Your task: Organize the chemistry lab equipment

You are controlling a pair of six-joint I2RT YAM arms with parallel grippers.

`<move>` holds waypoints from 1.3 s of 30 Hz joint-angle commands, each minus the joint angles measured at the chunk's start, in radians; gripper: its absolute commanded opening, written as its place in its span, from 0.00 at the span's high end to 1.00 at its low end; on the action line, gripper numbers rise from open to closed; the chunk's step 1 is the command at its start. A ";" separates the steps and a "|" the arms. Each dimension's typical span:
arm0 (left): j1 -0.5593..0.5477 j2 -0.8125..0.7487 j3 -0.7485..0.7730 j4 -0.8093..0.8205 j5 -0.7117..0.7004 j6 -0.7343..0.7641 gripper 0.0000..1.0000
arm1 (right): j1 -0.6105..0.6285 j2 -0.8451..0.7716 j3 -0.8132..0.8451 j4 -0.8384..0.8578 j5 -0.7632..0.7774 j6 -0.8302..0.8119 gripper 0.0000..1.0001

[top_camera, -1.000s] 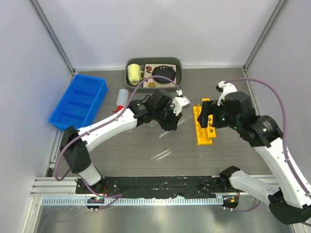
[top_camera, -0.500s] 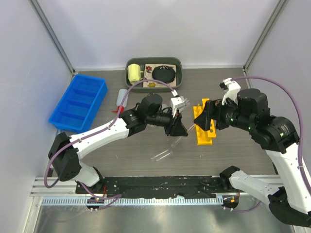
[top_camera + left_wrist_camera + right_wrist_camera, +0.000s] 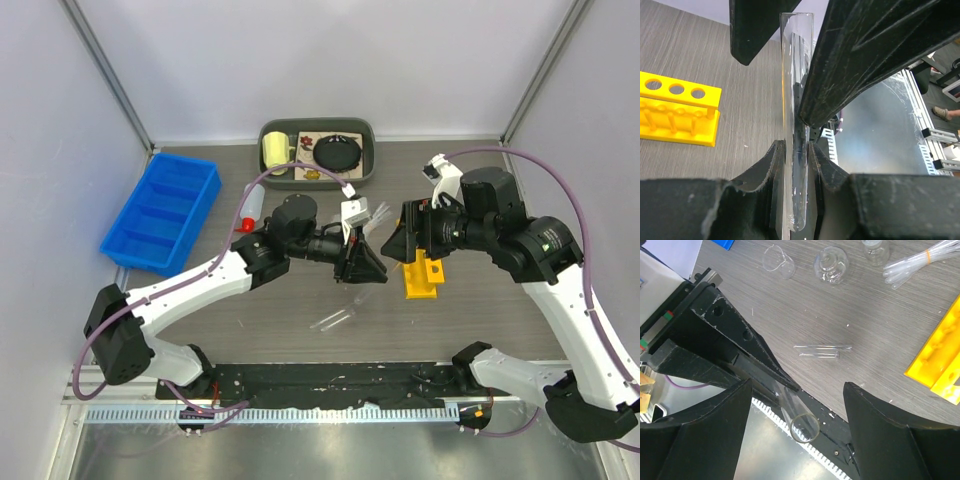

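2 loose tubes [image 3: 335, 319] are lying lower center. L gripper [image 3: 796, 150] is clamping a clear tube [image 3: 796, 90] mid-frame. R gripper [image 3: 398, 243] is gaping wide, tube's open end between its jaws, contact unclear. Yellow rack [image 3: 422, 272] is sitting center-right.

Bright yellow on the tube rack [image 3: 422, 278], dark in its round holes. Clear, colourless glass for the test tube [image 3: 790, 115]. White with a red cap on the squeeze bottle [image 3: 251, 198]. Blue for the bin [image 3: 185, 163], pale yellow for the mug [image 3: 274, 152], black for the disc [image 3: 336, 152]. Grey wood-grain streaks across the table [image 3: 450, 330].
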 commanded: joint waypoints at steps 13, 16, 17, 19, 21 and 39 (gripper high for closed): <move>0.040 -0.025 0.000 0.047 0.034 0.013 0.89 | 0.005 -0.024 0.031 -0.011 -0.043 0.010 0.40; 0.040 -0.027 -0.005 0.055 0.042 0.007 0.89 | 0.005 -0.021 0.029 -0.010 -0.036 0.005 0.45; 0.041 -0.028 -0.006 0.057 0.045 0.005 0.89 | 0.005 -0.020 0.029 -0.007 -0.033 0.004 0.45; 0.041 -0.035 -0.009 0.063 0.048 -0.001 0.89 | 0.003 -0.017 0.032 0.002 -0.025 0.002 0.45; 0.041 -0.039 -0.015 0.066 0.048 -0.004 0.90 | 0.005 -0.007 0.041 0.007 -0.023 0.005 0.45; 0.043 -0.045 -0.008 0.047 0.019 0.005 0.80 | 0.005 0.026 0.054 0.022 -0.031 0.007 0.78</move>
